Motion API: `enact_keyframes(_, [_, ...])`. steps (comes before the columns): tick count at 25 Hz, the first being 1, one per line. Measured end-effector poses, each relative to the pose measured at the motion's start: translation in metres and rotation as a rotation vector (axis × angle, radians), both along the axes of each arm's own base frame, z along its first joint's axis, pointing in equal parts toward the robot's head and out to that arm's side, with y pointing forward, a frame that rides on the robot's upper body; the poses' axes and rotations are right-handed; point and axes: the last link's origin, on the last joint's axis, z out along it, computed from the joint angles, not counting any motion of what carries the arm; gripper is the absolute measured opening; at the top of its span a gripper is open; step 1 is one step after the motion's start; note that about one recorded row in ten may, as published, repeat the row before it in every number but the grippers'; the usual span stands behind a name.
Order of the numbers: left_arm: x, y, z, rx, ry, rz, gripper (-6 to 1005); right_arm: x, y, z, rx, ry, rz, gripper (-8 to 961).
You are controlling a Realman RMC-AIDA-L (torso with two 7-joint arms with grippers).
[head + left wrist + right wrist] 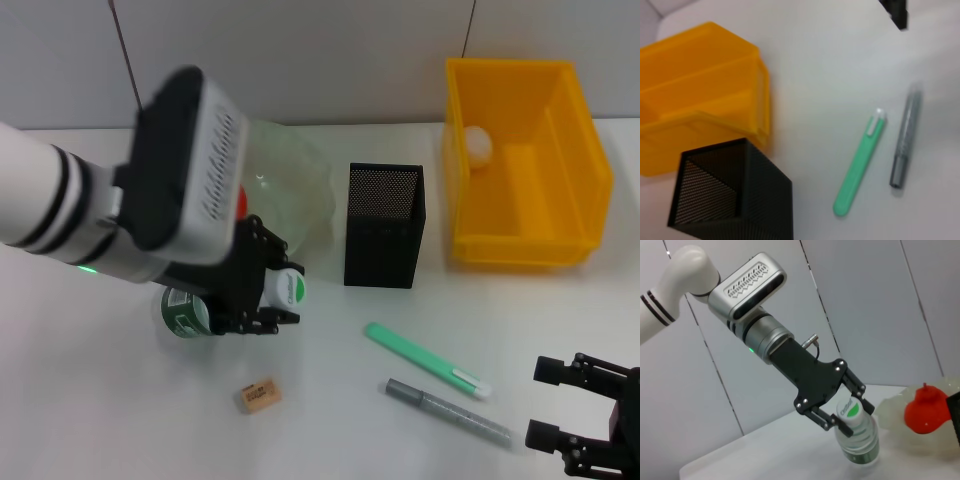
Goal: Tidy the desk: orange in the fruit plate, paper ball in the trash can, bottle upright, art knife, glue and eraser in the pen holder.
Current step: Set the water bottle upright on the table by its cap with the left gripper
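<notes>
Both fingers of the left gripper (846,416) pinch the small clear plastic bottle (858,438) below its white cap, a light, slippery, squashable body best held at the stiffer neck.

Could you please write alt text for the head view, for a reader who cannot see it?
The left gripper has its fingers around the cap end of the bottle, in front of the fruit plate. The pen holder stands mid-table, the trash can holds the paper ball, and the right gripper waits nearby.
</notes>
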Motion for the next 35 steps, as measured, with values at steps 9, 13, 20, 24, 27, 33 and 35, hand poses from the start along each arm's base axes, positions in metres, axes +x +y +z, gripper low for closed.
enact_keyframes(9, [-0.004,0.001,0.023,0.010,-0.115,0.093,444,-0.003,0.003,0.000,-0.008,0.008,0.008,802])
enact_keyframes(13, [-0.008,0.004,0.031,0.036,-0.147,0.142,444,-0.005,0.005,0.000,-0.010,0.011,0.016,802])
enact_keyframes(20, [-0.012,0.003,0.036,0.053,-0.182,0.205,444,-0.007,0.007,0.000,-0.013,0.014,0.023,801])
enact_keyframes(24, [-0.010,0.004,0.041,0.065,-0.220,0.237,444,-0.007,0.007,0.000,-0.013,0.014,0.024,802])
enact_keyframes(27, [-0.011,0.005,0.044,0.076,-0.234,0.251,449,-0.007,0.007,0.000,-0.013,0.015,0.023,802])
enact_keyframes(33, [-0.013,0.007,0.050,0.093,-0.266,0.287,464,-0.007,0.007,0.000,-0.013,0.014,0.023,801])
enact_keyframes(35, [-0.014,0.007,0.050,0.095,-0.276,0.304,470,-0.007,0.007,0.000,-0.013,0.015,0.023,801])
